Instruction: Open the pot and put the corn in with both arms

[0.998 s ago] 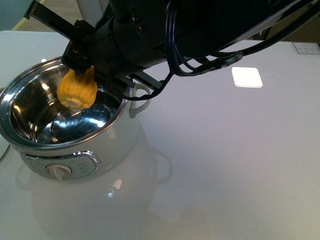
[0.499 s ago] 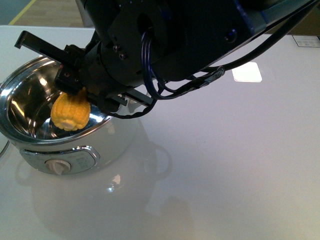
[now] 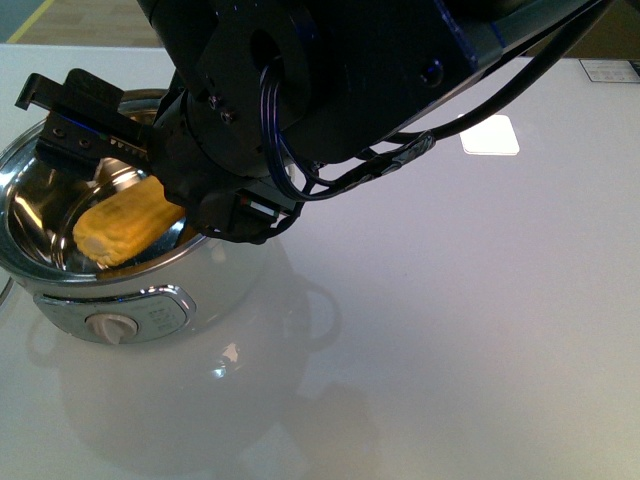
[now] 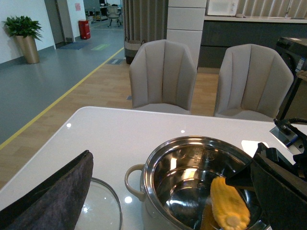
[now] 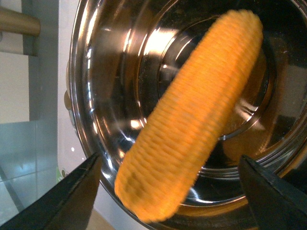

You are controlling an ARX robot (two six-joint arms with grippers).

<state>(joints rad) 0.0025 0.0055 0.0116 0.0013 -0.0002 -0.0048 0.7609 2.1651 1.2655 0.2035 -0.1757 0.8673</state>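
The white pot (image 3: 235, 285) stands open at the table's left, its steel inside bare. The corn (image 3: 120, 228) lies tilted inside it, loose, one end near the front rim. My right gripper (image 3: 130, 170) hangs over the pot, open, and the corn (image 5: 192, 110) sits apart from both fingers (image 5: 81, 191), blurred. In the left wrist view the pot (image 4: 158, 163) and the corn (image 4: 229, 203) show, with the right arm (image 4: 280, 189) beside them. One dark padded finger (image 4: 57, 191) of my open left gripper holds nothing.
A glass lid (image 4: 103, 208) lies flat on the table next to the pot's loop handle (image 4: 132, 179). The control knob (image 3: 110, 325) faces front. A bright white square (image 3: 490, 135) marks the table's far right. Two chairs (image 4: 163, 72) stand beyond the far edge.
The right gripper came lower and leftward over the pot and opened. The corn, held upright before, has left the fingers and tipped over inside the pot.
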